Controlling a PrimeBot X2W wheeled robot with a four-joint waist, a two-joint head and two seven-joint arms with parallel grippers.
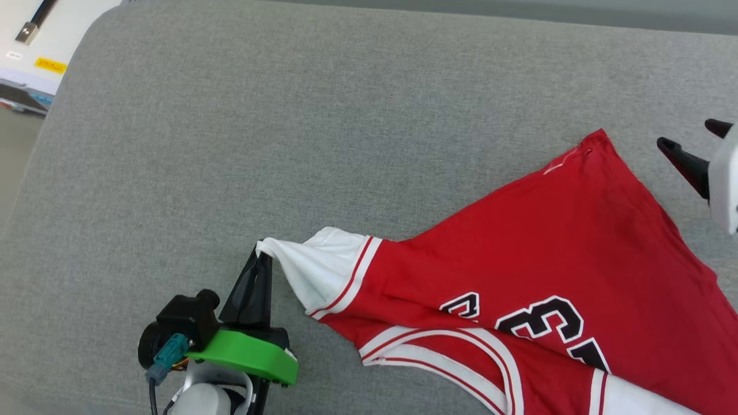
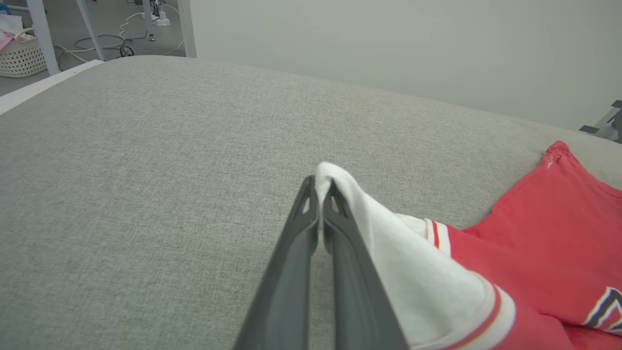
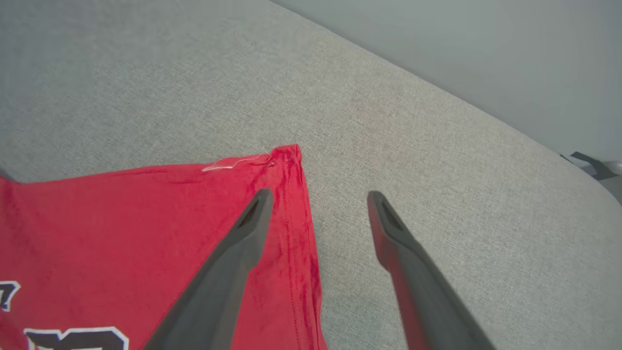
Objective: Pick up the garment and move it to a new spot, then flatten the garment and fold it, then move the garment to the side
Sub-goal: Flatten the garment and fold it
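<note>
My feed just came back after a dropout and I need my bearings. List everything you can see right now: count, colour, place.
garment: one, red with white sleeves and black numerals, lying on the right of the padded surface
padded surface: one, grey, under the garment
basket: one, white, on the floor beyond the surface
cables: a few, white and black, on the floor near the basket
yellow label: one, on a white top, upper left of the head view
left gripper: one, dark, shut on the white sleeve
right gripper: one, dark, open at the garment's red corner
</note>
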